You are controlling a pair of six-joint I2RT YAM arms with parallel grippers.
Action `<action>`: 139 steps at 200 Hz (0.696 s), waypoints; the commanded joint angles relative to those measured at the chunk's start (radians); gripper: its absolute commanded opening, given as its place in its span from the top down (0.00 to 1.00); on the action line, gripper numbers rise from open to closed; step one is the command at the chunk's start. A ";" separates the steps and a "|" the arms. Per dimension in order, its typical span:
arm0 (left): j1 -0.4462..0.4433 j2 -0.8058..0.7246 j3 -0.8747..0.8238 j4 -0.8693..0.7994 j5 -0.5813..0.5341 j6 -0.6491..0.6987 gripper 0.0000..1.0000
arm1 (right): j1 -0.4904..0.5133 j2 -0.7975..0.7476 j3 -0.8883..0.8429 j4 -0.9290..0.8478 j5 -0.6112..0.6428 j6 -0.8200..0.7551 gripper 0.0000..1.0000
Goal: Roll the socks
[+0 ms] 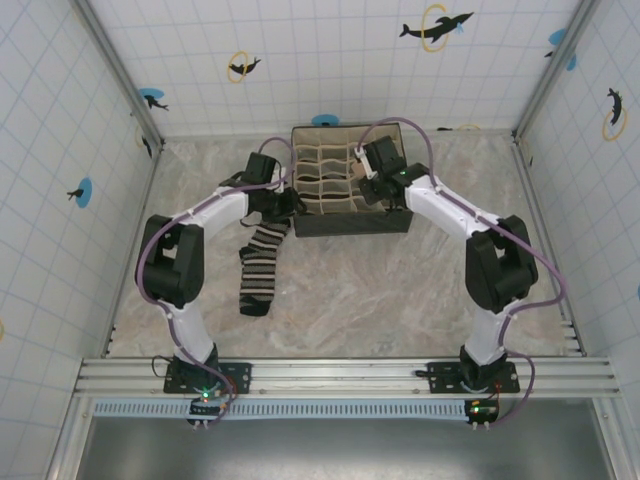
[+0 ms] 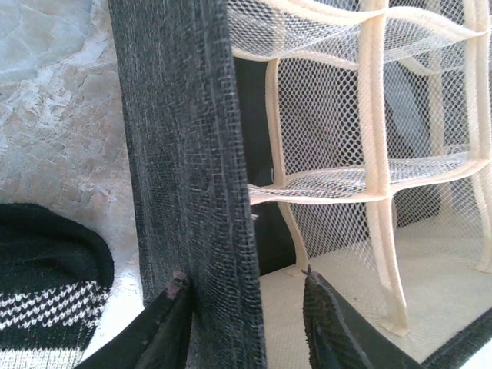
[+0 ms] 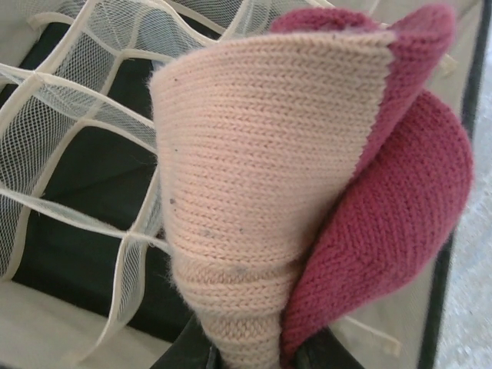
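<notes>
The black sock (image 1: 262,262) with grey-white stripes lies flat and stretched out on the table, just left of the box's front corner; its dark end (image 2: 46,292) shows beside the box wall. My left gripper (image 1: 270,198) (image 2: 242,292) is open and straddles the left wall (image 2: 184,154) of the box, one finger outside against the fabric, the other inside and apart from it. The peach sock (image 3: 254,177), rolled into a cone with its dark red toe (image 3: 400,215) at the side, is held over the box cells by my right gripper (image 1: 375,172) (image 3: 257,357), shut on its narrow end.
A dark fabric organizer box (image 1: 350,224) with cream mesh dividers (image 3: 77,154) stands at the back middle of the marble-pattern table (image 1: 400,290). Tiled walls close in the back and both sides. A metal rail (image 1: 330,372) runs along the near edge.
</notes>
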State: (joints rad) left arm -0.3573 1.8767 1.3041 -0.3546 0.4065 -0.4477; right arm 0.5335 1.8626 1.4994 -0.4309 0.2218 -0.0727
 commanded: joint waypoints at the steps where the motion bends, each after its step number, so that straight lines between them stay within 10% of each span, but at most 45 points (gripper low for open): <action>1: 0.004 0.027 0.037 -0.023 -0.002 0.024 0.64 | -0.010 0.048 0.071 0.058 -0.038 -0.037 1.00; 98: 0.004 0.083 0.119 -0.095 -0.046 0.024 1.00 | -0.023 0.140 0.044 0.172 -0.038 -0.123 1.00; 139: 0.004 0.090 0.135 -0.122 -0.074 0.008 1.00 | -0.019 0.058 -0.122 0.282 -0.015 -0.147 1.00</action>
State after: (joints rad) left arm -0.3573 1.9450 1.4105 -0.4278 0.3473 -0.4419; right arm 0.5133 1.9804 1.4700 -0.2253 0.1902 -0.1940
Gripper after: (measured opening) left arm 0.053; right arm 0.180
